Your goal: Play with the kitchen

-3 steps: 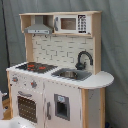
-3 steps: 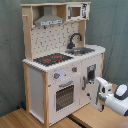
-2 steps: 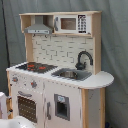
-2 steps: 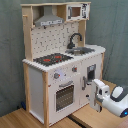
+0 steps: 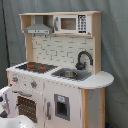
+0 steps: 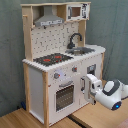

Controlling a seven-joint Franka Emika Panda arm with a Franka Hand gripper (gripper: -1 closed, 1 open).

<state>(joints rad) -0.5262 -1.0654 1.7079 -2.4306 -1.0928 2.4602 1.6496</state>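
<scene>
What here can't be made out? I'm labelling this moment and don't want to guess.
- Tool: fingers hidden by its own body in the second exterior view; cut off at the left edge in the first exterior view.
- Oven interior: dark behind the window.
- Sink contents: unclear.
- Knobs: settings too small.

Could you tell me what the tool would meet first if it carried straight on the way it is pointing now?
Probably the kitchen: in the second exterior view the tool points at its lower front, about at the cabinet door beside the oven door. How far off it is cannot be judged.

hand [image 6: 90, 86] moved further toward the second exterior view's left, closer to kitchen [image 6: 55, 65] front
</scene>
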